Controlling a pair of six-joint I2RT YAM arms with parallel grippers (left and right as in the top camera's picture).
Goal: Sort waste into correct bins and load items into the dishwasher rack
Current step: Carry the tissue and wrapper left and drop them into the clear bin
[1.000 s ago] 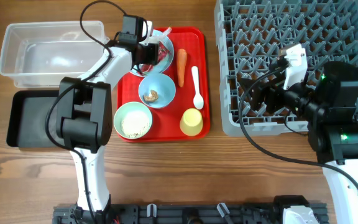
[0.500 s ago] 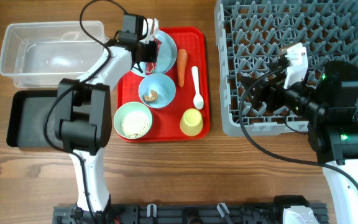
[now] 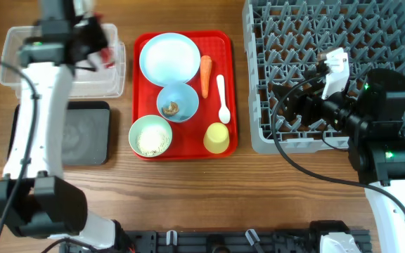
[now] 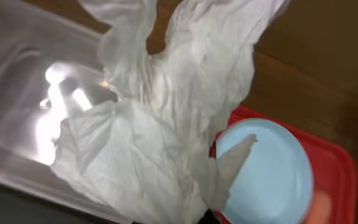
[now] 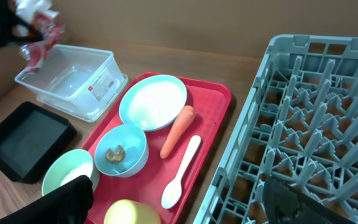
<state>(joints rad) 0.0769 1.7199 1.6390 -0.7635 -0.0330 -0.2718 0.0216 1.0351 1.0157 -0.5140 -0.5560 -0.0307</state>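
My left gripper (image 3: 95, 50) is shut on a crumpled white and red wrapper (image 4: 160, 124) and holds it over the right end of the clear plastic bin (image 3: 27, 42). The wrapper also shows in the right wrist view (image 5: 39, 37). The red tray (image 3: 227, 42) holds a bare light blue plate (image 3: 167, 56), a blue bowl with a food scrap (image 3: 177, 102), a green bowl of white grains (image 3: 150, 135), a yellow cup (image 3: 216, 138), a carrot (image 3: 205, 76) and a white spoon (image 3: 223, 98). My right gripper (image 3: 287, 109) is open and empty over the left edge of the grey dishwasher rack (image 3: 399, 42).
A black bin (image 3: 83, 133) lies in front of the clear bin, left of the tray. The rack fills the right side of the table. Bare wood runs along the front edge.
My left arm swung left from the plate on the tray to over the clear bin, carrying the wrapper. The plate is now bare. The right arm has not moved.
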